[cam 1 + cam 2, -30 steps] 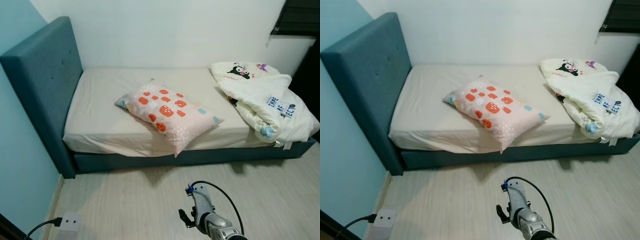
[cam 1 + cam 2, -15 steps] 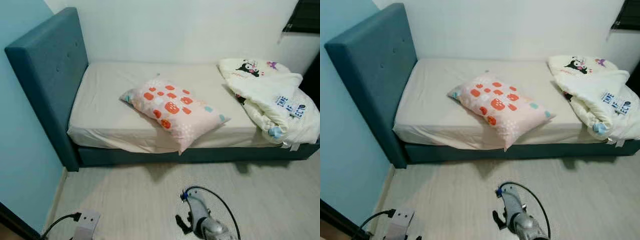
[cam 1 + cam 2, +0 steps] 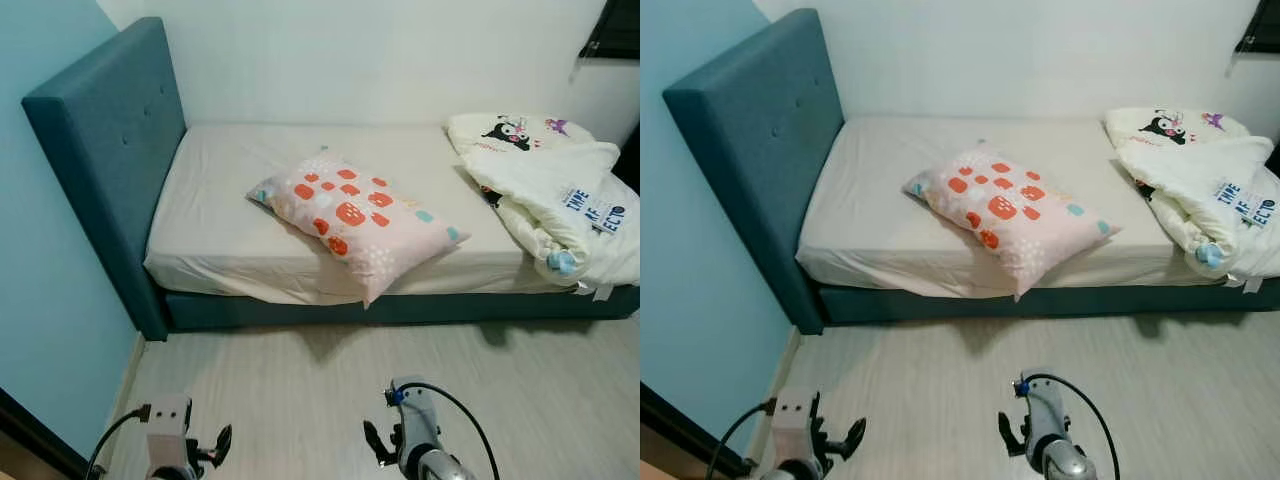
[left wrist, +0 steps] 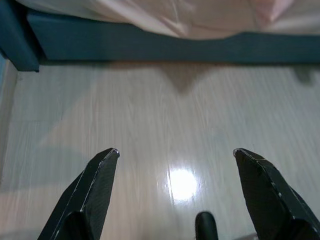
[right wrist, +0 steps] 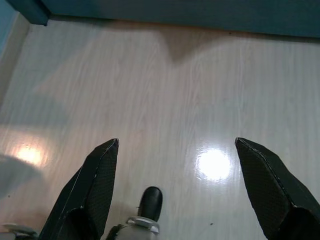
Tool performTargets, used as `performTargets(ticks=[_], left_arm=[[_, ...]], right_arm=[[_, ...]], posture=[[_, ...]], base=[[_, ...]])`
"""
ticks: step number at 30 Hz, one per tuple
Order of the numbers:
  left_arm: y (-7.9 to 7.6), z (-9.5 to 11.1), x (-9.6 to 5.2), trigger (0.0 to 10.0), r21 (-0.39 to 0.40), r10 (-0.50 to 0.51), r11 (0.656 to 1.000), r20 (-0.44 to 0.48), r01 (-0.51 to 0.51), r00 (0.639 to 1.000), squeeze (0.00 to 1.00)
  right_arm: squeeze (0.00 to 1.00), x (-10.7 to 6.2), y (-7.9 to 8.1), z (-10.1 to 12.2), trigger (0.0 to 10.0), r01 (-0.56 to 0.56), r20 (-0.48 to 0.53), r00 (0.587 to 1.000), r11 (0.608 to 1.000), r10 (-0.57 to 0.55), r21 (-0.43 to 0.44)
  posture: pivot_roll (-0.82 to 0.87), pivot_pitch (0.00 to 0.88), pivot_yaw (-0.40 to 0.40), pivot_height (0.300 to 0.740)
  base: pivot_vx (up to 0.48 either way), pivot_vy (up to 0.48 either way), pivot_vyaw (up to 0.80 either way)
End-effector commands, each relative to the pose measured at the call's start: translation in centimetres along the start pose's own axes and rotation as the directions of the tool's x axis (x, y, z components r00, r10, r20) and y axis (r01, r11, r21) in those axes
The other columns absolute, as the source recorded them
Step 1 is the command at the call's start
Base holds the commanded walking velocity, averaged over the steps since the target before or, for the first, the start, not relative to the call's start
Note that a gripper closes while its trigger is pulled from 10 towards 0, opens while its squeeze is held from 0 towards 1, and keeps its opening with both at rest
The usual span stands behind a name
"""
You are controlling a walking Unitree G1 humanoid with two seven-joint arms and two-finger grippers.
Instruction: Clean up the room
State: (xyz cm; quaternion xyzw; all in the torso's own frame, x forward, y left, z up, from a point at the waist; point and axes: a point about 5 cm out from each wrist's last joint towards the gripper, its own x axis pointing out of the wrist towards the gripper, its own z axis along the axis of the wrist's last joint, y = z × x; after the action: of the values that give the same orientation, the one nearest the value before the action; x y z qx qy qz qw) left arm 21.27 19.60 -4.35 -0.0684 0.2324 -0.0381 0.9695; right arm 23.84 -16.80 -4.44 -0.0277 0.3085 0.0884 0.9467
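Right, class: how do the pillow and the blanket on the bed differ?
The pillow lies flat mid-mattress, its corner overhanging the front edge; the blanket is bunched up at the far end from the headboard. The pillow has orange and teal blotches; the blanket is cream with cartoon prints and lettering. Both rest on the bed.

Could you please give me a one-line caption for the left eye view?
Patterned pillow and crumpled blanket on a teal bed.

Beds (image 3: 280,215): 1
Pillows (image 3: 362,222): 1
Blankets (image 3: 555,195): 1
Grippers: 2, left gripper (image 4: 176,186) and right gripper (image 5: 176,186)
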Motion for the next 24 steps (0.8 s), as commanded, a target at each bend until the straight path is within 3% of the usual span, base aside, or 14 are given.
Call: performTargets(ticks=[1, 6, 9, 18, 24], left_arm=[[-0.3, 0.2, 0.1, 10.0, -0.051, -0.011, 0.999, 0.021, 0.012, 1.0, 0.0], [-0.8, 0.9, 0.5, 10.0, -0.087, -0.052, 0.995, 0.069, 0.058, 0.996, 0.0], [-1.0, 1.2, 0.6, 10.0, -0.068, -0.075, 0.994, 0.091, 0.082, 0.993, 0.0], [0.7, 0.3, -0.5, 10.0, -0.095, -0.084, 0.991, 0.076, 0.091, 0.994, 0.0], [-0.1, 1.4, 0.3, 10.0, -0.094, -0.118, 0.987, 0.102, 0.128, 0.988, 0.0]], right_arm=[[0.0, 0.0, -0.2, 0.2, 10.0, 0.003, 0.011, 1.0, 1.0, -0.004, 0.008], [0.0, 0.0, -0.6, 0.5, 10.0, 0.005, 0.02, 1.0, 1.0, -0.005, -0.001], [0.0, 0.0, -1.0, 0.5, 10.0, 0.021, 0.02, 1.0, 1.0, -0.021, 0.015], [0.0, 0.0, -0.9, 0.4, 10.0, 0.035, 0.012, 0.999, 0.999, -0.035, 0.036], [0.0, 0.1, -0.8, 0.6, 10.0, 0.037, 0.003, 0.999, 0.999, -0.037, 0.023]], posture=[[0.0, 0.043, -0.052, 0.74], [-0.01, 0.035, -0.053, 0.74], [-0.03, 0.027, -0.043, 0.74], [-0.03, 0.026, -0.023, 0.74], [-0.05, 0.015, -0.014, 0.74]], base=[[0.0, 0.0, 0.0], [0.0, 0.0, 0.0], [0.27, 0.0, 0.0], [0.398, 0.0, 0.0], [0.394, 0.0, -0.73]])
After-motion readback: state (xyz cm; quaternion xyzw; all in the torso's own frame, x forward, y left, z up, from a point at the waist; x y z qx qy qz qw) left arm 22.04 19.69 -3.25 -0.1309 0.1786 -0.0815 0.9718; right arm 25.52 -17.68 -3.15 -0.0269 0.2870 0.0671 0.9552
